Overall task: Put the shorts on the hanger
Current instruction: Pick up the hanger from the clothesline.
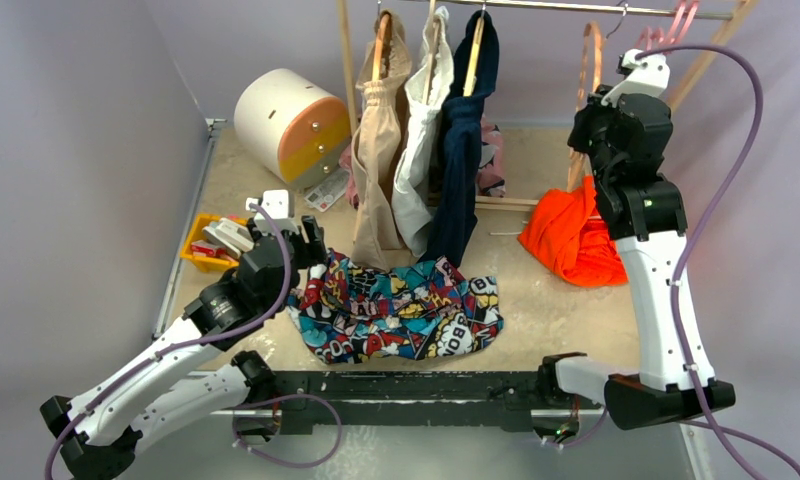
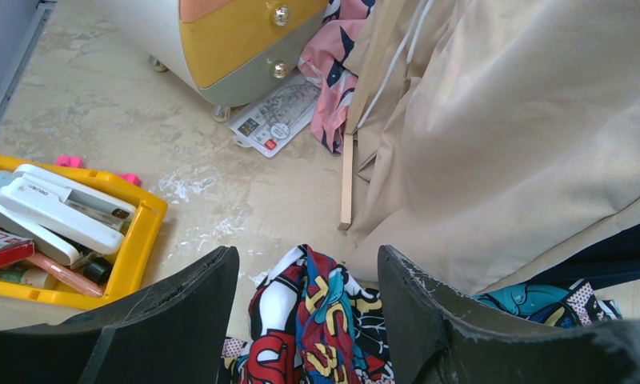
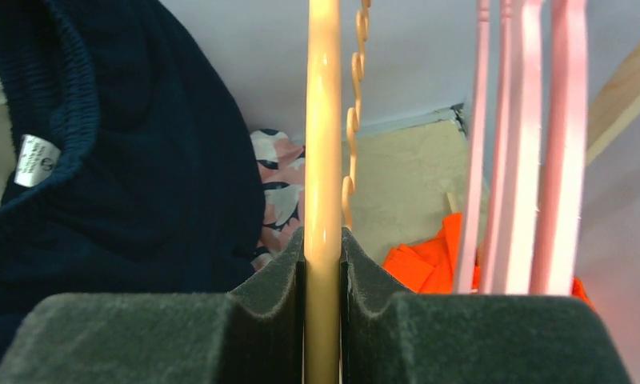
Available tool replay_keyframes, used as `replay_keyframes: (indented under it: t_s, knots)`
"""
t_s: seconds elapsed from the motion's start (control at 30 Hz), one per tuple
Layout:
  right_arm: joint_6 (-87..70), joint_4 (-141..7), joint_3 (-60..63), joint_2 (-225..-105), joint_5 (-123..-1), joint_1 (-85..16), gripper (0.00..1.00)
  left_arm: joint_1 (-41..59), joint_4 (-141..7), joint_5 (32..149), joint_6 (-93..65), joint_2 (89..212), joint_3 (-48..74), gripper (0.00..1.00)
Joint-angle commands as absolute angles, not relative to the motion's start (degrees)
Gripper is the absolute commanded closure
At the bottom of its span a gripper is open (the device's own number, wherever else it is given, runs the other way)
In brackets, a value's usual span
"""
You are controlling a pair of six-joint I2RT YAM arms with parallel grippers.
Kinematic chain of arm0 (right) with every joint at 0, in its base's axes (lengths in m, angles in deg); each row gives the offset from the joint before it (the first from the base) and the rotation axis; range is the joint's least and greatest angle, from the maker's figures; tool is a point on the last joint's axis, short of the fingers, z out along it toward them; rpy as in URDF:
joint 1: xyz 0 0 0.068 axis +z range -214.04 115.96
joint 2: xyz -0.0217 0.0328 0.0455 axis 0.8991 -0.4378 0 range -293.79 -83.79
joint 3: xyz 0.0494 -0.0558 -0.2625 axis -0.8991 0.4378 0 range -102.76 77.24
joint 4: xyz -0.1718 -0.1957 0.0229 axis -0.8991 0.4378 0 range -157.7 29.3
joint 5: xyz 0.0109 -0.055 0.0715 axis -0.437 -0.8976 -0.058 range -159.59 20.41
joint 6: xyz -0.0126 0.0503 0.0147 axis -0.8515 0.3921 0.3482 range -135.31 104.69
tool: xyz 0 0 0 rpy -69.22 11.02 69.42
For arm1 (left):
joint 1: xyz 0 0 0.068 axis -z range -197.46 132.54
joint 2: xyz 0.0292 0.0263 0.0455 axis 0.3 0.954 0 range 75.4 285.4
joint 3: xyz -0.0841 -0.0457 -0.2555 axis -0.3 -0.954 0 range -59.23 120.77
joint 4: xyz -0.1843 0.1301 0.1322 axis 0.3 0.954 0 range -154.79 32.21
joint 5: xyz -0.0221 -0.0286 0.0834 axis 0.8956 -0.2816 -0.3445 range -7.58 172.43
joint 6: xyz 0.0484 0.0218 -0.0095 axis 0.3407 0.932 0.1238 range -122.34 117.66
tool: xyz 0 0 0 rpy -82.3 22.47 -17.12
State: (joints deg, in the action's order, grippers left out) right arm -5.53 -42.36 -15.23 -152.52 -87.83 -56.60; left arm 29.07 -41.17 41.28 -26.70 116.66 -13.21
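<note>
The task is at an early stage, as far as the views show. The multicolour comic-print fabric shorts (image 1: 401, 305) lie spread and rumpled on the table (image 1: 536, 290), in front of the hanging clothes, and no part of them is on a hanger. The right arm (image 1: 646, 270) reaches up to the silver metal rail (image 1: 576, 8), where the thin peach-orange hanger with wavy notched arms (image 3: 323, 160) hangs. The wrist view shows its jaws pressed onto the hanger's smooth edge from both sides, pinching it, with the brighter pink hangers (image 3: 533, 144) just beside it on one side and the navy garment (image 3: 141, 160) on the other. The left arm (image 1: 176, 350) is low at the shorts' left end. Its jaws are spread wide with a raised fold of the printed cloth between them, not closed on it; whether either tip touches the fabric cannot be told. So one piece is in hand and the other is only lined up. What seems left is nearly everything that matters: bringing the hanger off the rail, taking hold of the shorts, and getting the two together.
</note>
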Motion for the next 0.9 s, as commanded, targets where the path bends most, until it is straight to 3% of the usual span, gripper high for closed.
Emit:
replay_keyframes:
  t_s: [0.0, 0.87]
  knots:
    - [-7.7, -48.6, -15.7, -150.9, -83.5, -56.7, 1.00, 28.8, -42.9, 41.1, -26.1, 116.5, -12.3, 0.37]
    - [-8.6, -48.3, -13.1, -147.8, -66.9, -55.7, 1.00, 28.8, -42.7, 41.1, -26.0, 118.0, -12.0, 0.37]
